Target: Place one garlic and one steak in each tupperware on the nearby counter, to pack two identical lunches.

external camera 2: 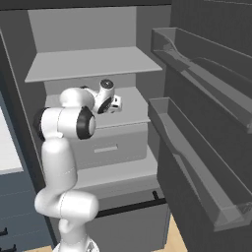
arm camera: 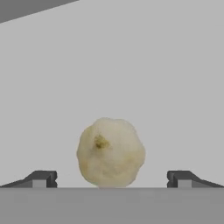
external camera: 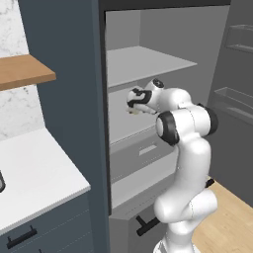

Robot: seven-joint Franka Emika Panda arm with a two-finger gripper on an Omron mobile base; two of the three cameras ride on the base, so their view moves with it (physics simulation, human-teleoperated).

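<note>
A pale cream, knobbly garlic (arm camera: 110, 152) lies on the grey fridge shelf (arm camera: 131, 65), right between my two fingertips in the hand view. My gripper (arm camera: 111, 178) is open, one dark fingertip (arm camera: 43, 178) on each side of the bulb and neither touching it. From the left base view the hand (external camera: 134, 103) reaches into the open fridge over the middle shelf, and a bit of the garlic (external camera: 131, 111) peeks out under it. The right base view shows the hand (external camera 2: 114, 103) over the same shelf. The steak and the tupperware are out of view.
The fridge has an upper shelf (external camera: 148, 62) above the hand and a drawer (external camera 2: 110, 147) below it. Its open door with long bins (external camera 2: 197, 147) stands at the right. A white counter (external camera: 34, 173) and a wooden shelf (external camera: 24, 71) lie to the left.
</note>
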